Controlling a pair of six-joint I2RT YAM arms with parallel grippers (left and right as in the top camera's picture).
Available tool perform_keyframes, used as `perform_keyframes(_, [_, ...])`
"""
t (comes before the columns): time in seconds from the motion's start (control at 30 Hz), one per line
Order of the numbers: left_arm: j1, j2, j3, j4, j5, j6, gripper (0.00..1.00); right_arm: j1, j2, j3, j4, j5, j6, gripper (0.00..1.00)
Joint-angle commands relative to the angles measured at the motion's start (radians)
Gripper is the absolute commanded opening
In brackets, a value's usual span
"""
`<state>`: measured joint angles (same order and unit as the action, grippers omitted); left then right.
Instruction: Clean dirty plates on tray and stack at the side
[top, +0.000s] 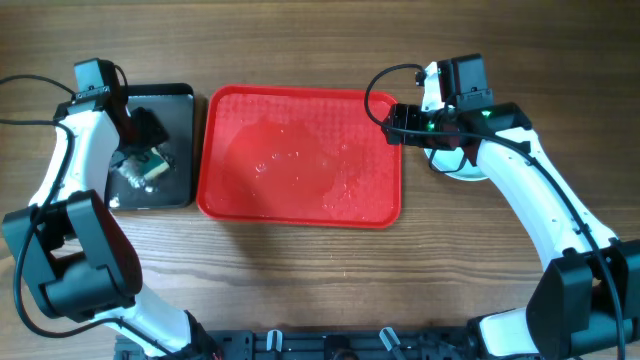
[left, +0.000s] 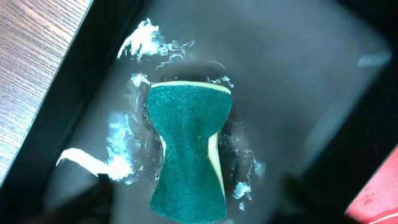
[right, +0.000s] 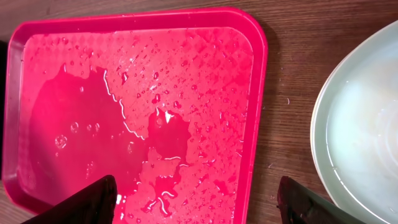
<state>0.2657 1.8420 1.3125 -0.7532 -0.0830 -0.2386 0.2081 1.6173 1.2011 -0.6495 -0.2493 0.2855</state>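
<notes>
Plates (top: 462, 170) sit on the desk (top: 320, 290) just right of the tray (top: 385, 205), largely hidden under the right arm, so their number cannot be told. The right wrist view shows one pale, glossy plate near the tray's right rim but apart from it. The tray is red, with water drops and shallow puddles across its textured floor. The right gripper (right: 196, 186) hangs over the tray's right part, jaws wide apart and holding nothing. A black tray (top: 180, 100) lies just left of the tray. On it a green sponge (left: 189, 155) with a yellow layer, pinched at the waist, rests among foam. The left gripper (top: 138, 150) is above the sponge, its dim, blurred jaws apart on either side.
</notes>
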Motion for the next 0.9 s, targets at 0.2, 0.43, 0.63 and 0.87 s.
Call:
perform_keyframes(0.2, [-0.012,-0.116,0.178,-0.174,0.082,-0.072,1.0,0.002,-0.064,0.148,-0.095,0.051,-0.076,0.86])
perform_keyframes(0.43, [-0.039,-0.295,0.225,-0.202,0.101,-0.114,1.0,0.002,-0.224,0.288,-0.255,0.113,-0.076,0.87])
perform_keyframes(0.63, [-0.039,-0.317,0.225,-0.202,0.101,-0.114,1.0,0.002,-0.413,0.303,-0.319,0.111,-0.071,1.0])
perform_keyframes(0.87, [-0.039,-0.316,0.225,-0.202,0.101,-0.114,1.0,0.002,-0.528,0.303,-0.347,0.036,0.055,1.0])
